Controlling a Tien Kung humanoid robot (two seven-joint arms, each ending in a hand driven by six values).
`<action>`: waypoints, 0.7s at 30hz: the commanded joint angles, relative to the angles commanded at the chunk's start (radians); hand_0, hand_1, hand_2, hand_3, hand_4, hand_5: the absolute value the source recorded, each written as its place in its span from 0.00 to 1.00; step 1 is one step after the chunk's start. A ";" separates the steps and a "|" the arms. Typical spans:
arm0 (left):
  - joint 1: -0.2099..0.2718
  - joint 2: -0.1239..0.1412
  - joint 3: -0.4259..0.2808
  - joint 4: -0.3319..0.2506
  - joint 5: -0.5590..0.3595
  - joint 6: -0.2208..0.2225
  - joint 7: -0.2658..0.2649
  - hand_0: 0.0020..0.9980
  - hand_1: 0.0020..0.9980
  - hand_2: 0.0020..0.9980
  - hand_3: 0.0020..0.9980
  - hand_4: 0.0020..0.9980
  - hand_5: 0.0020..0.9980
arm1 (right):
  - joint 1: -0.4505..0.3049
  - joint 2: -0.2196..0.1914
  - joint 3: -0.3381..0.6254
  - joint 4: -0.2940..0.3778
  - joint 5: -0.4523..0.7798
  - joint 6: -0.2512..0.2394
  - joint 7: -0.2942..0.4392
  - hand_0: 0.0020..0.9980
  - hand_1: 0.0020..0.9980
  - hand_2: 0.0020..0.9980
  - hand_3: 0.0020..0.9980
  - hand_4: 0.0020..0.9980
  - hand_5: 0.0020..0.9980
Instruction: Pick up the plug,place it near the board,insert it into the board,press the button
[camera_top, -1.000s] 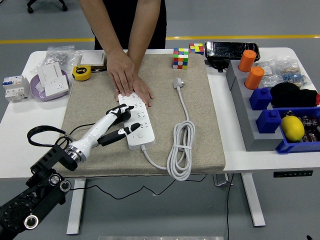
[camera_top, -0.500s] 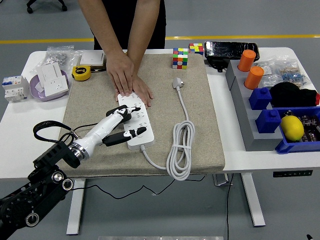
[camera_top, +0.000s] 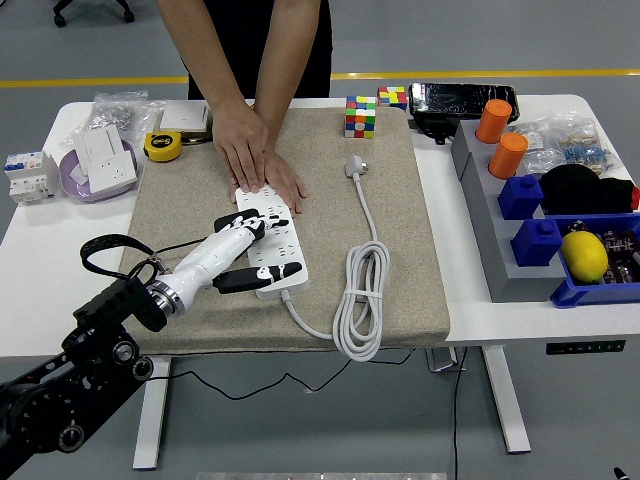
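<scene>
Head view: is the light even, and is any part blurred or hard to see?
Head view: light is even, shadows soft; the mat and cable are sharp; the left hand over the power strip is slightly soft, and white on white hides its outline.

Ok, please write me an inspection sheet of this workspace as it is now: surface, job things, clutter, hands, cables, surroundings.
Surface: white table with a beige felt mat over its middle.
Job's things: white power strip on the mat; black plug on a black cable at its left edge, by the left hand.
Clutter: colour cubes, yellow tape measure, orange cylinders, blue bins with a yellow lemon.
Hands: left hand rests open on the strip, fingers spread; right hand not seen.
Cables: white cord coil on the mat, near its front edge.
Surroundings: a person's two hands press the strip's far end.
</scene>
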 joint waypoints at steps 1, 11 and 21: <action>0.000 0.000 0.001 -0.001 0.011 0.000 0.002 1.00 1.00 1.00 0.95 1.00 1.00 | 0.000 0.000 0.001 0.000 -0.001 0.000 0.000 0.88 0.82 0.80 0.85 1.00 1.00; 0.004 0.007 0.005 -0.024 0.159 -0.002 0.022 1.00 1.00 1.00 0.95 1.00 1.00 | -0.004 -0.002 -0.003 0.000 -0.001 0.000 0.000 0.88 0.82 0.79 0.85 1.00 1.00; 0.001 0.008 0.026 -0.029 0.199 -0.017 0.035 1.00 1.00 0.99 0.95 1.00 1.00 | -0.005 -0.003 -0.004 0.000 -0.001 0.001 -0.001 0.88 0.81 0.79 0.85 1.00 1.00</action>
